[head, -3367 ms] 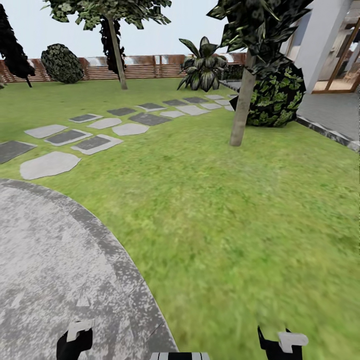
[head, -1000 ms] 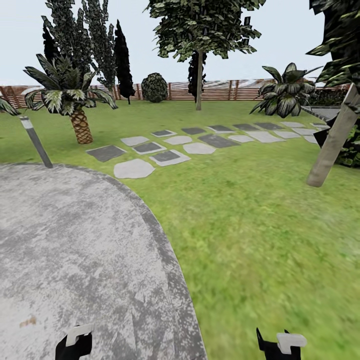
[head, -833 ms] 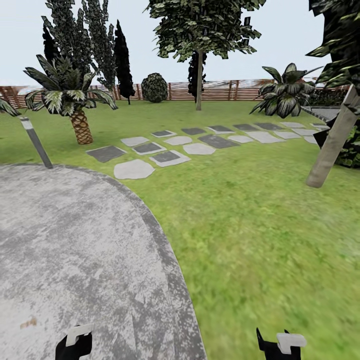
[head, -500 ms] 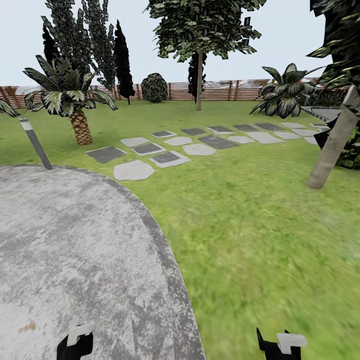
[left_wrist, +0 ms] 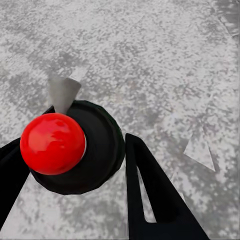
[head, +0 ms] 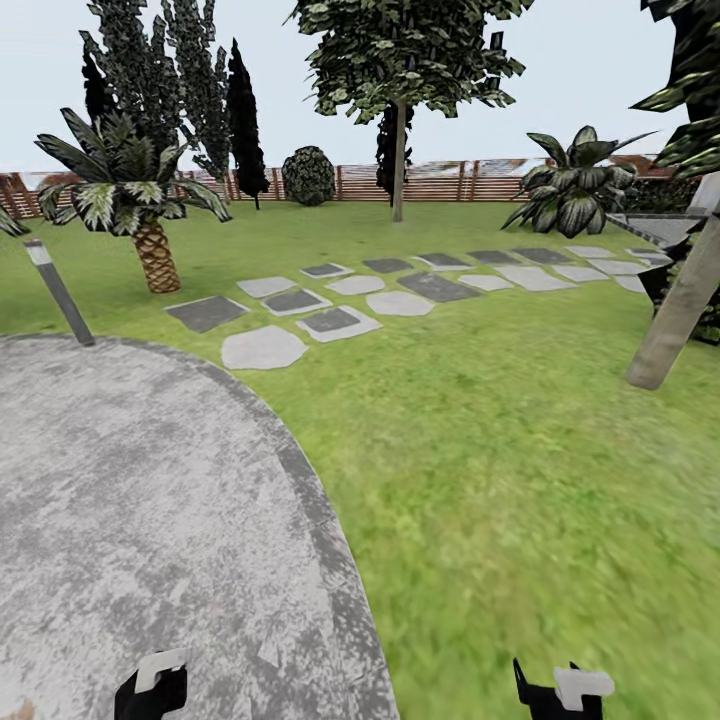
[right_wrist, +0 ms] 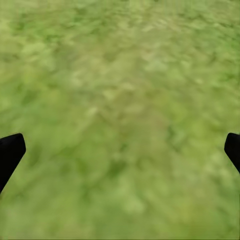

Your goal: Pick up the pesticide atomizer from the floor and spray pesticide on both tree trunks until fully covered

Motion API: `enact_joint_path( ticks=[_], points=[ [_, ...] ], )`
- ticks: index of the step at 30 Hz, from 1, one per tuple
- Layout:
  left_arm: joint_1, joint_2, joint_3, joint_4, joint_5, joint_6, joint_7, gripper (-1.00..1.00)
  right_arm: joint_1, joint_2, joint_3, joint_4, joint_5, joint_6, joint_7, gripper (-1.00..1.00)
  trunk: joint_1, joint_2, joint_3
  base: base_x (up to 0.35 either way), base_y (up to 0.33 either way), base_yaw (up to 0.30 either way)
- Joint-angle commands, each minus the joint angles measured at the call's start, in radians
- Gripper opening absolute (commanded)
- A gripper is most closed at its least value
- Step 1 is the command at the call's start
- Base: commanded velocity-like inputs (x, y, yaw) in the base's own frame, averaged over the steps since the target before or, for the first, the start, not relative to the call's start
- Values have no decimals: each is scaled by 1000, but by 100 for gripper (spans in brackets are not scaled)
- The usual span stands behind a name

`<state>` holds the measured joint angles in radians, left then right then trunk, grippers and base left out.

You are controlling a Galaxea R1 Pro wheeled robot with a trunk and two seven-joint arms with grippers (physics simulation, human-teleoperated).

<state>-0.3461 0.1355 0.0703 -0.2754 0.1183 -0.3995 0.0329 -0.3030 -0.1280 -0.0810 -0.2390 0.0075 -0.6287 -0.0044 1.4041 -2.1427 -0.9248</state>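
Garden lawn (head: 520,480): we see green grass running from the curved edge of the concrete floor back to the fence.
Concrete floor (head: 130,500): mottled grey paving, the landmark for all that follows; both our arms hang at its near end.
Wooden fence (head: 440,182): reddish-brown slats, well beyond the floor at the far edge of the lawn.
Far tree (head: 399,150): thin pale trunk under a blocky green canopy, just before the fence, well apart from the floor.
Near tree trunk (head: 680,315): thick, pale, leaning, on the grass to the right of the floor.
Palm (head: 140,200): short scaly trunk, near the floor's far edge.
Stepping stones (head: 330,300): flat grey slabs between the floor and the far tree.
Lamp post (head: 58,292): tilted, at the floor's far edge.
Left tool (left_wrist: 75,165): its dark fingers (left_wrist: 155,195) sit on either side of the atomizer, above the floor.
Pesticide atomizer (left_wrist: 75,145): dark round body with red top, clamped in the left tool.
Right tool (right_wrist: 120,150): fingertips wide apart, over grass beside the floor.
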Motion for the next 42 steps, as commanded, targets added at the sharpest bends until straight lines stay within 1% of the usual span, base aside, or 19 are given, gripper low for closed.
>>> enact_joint_path(
  ticks=[1,3,4,5,9,13,14,17,19,22,31,42],
  points=[
    [-1,0,-2,1,9,-3,-1,-100,0,0,-2,11,1,-3,0,100,0,0,-1,337,0,0],
    [-1,0,-2,1,9,-3,-1,-100,0,1,-1,29,0,-3,0,100,0,0,-1,337,0,0],
    [-1,0,-2,1,9,-3,-1,-100,0,6,-1,45,-2,-3,0,100,0,0,-1,337,0,0],
    [-1,-1,-2,1,9,-3,-1,-100,0,43,-2,56,0,-6,0,100,0,0,-1,337,0,0],
    [-1,-1,-2,1,9,-3,-1,-100,0,51,-2,65,1,-28,0,100,0,0,-1,337,0,0],
    [-1,-1,-2,2,9,-3,-1,-100,1,54,-1,111,-1,-55,3,100,0,0,-1,337,0,0],
    [-1,-1,-2,2,9,-3,-1,-100,1,59,-1,116,-1,-56,4,100,0,0,-1,337,0,0],
    [-1,-1,-3,2,9,-4,-1,-100,1,83,-3,124,0,-56,3,100,0,0,-1,337,0,0],
    [-1,-1,-2,2,9,-3,-1,-100,1,91,-3,138,1,-56,2,100,0,0,-1,337,0,0],
    [-1,-1,-2,2,9,-3,-1,-100,1,95,-3,167,0,-55,1,100,0,0,-1,337,0,0],
    [-1,-1,-2,2,9,-4,-2,-100,1,96,-3,205,1,-55,2,100,0,0,-1,337,0,0],
    [-1,1,-1,1,9,-4,-1,-100,1,96,-3,211,2,-55,1,100,0,0,-1,337,0,0]
  ],
)
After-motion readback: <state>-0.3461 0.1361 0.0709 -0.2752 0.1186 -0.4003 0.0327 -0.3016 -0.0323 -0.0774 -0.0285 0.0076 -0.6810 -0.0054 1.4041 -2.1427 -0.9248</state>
